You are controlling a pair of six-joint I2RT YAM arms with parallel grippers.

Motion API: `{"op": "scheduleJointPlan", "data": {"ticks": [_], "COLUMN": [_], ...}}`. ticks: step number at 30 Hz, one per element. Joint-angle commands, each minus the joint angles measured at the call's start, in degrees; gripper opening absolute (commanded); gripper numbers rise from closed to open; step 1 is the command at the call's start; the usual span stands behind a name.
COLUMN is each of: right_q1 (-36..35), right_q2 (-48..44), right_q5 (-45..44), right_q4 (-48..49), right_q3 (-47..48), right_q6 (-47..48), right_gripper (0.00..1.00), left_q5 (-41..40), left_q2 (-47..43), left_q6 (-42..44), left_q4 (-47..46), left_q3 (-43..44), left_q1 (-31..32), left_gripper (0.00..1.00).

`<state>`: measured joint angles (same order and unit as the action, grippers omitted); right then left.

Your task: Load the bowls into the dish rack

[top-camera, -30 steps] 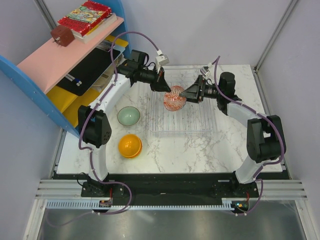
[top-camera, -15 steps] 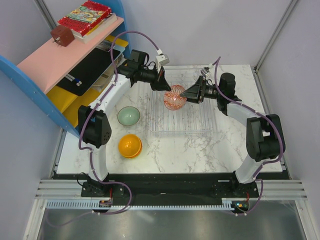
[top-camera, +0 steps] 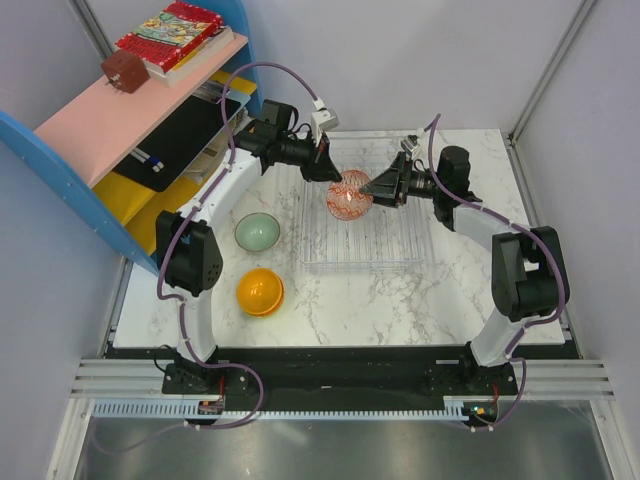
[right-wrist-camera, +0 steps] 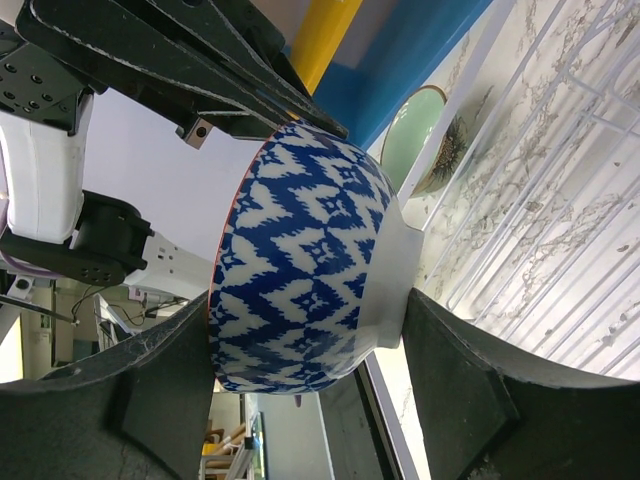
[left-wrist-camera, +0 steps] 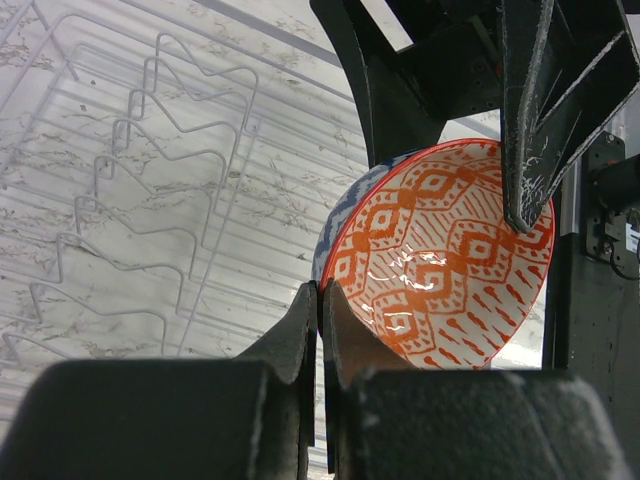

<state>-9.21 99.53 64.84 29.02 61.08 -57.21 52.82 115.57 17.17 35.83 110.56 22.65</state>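
Observation:
A bowl (top-camera: pixel 350 193), blue-and-white patterned outside and orange-patterned inside, hangs tilted above the back of the clear dish rack (top-camera: pixel 362 248). My left gripper (top-camera: pixel 332 177) is shut on its rim; the left wrist view shows the fingers (left-wrist-camera: pixel 300 330) pinching the rim of the bowl (left-wrist-camera: pixel 440 260) over the rack's prongs (left-wrist-camera: pixel 150 200). My right gripper (top-camera: pixel 371 187) is closed across the bowl (right-wrist-camera: pixel 300 260) from rim to base. A pale green bowl (top-camera: pixel 257 232) and an orange-yellow bowl (top-camera: pixel 260 291) sit on the table left of the rack.
A blue-and-pink shelf unit (top-camera: pixel 100 140) with books stands at the far left. The pale green bowl (right-wrist-camera: pixel 425 140) also shows in the right wrist view beside the rack's wires (right-wrist-camera: pixel 560 180). Both arms reach over the rack's back edge.
The bowl, held by both grippers, has hardly moved. Otherwise nothing has moved.

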Motion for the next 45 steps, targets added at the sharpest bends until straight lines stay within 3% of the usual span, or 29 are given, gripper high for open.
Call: {"op": "scheduleJointPlan", "data": {"ticks": [1,4,10,11,18,27,28,30,31,33,38,45], "right_q1": [0.0,-0.1,-0.1,-0.1,-0.1,0.1,0.2,0.4,0.6,0.8,0.9,0.5], "right_q2": [0.0,-0.2,0.2,0.4,0.2,-2.0,-2.3,-3.5,-3.8,-4.8,-6.3,-4.3], "right_q5": [1.4,0.3,-2.0,-2.2,-3.8,-11.5,-12.3,-14.7,-15.3,-17.8,-26.9,-47.1], "right_q4": [0.2,-3.5,-8.4,-8.8,-12.2,-24.9,-25.6,-28.7,-31.4,-34.2,-45.5,-55.0], "right_q3": [0.3,0.9,1.5,1.7,2.1,5.5,5.8,7.0,7.6,10.1,18.7,30.8], "right_q6": [2.3,5.2,8.5,9.0,11.5,22.0,22.8,24.4,25.9,27.8,35.4,42.9], "right_gripper": [0.00,0.00,0.00,0.00,0.00,0.00,0.00,0.00,0.00,0.00,0.00,0.00], "left_q5": [1.2,1.7,3.2,3.4,4.4,-1.8,-3.0,-5.0,-6.0,-7.1,-6.5,-10.8], "left_q2": [-3.3,-3.7,-4.2,-4.5,-5.4,-9.6,-10.4,-11.9,-13.7,-15.7,-22.2,-30.6], "left_q6": [-2.3,-2.3,-2.7,-2.7,-2.8,-6.7,-7.1,-8.3,-8.5,-9.0,-8.5,-3.5], "left_q4": [-2.8,-2.7,-2.7,-2.8,-2.6,-2.5,-2.7,-3.0,-3.3,-3.6,-3.6,-4.4], "left_q3": [-0.3,-0.7,-1.5,-1.8,-3.2,-5.4,-5.9,-8.1,-9.0,-12.3,-20.5,-34.0], "left_q1": [0.5,0.4,0.4,0.4,0.5,-1.5,-2.7,-4.1,-5.8,-7.6,-15.6,-18.9], "left_gripper": [0.02,0.02,0.16,0.22,0.41,0.51,0.60,0.62,0.79,0.99,1.00,1.00]}}
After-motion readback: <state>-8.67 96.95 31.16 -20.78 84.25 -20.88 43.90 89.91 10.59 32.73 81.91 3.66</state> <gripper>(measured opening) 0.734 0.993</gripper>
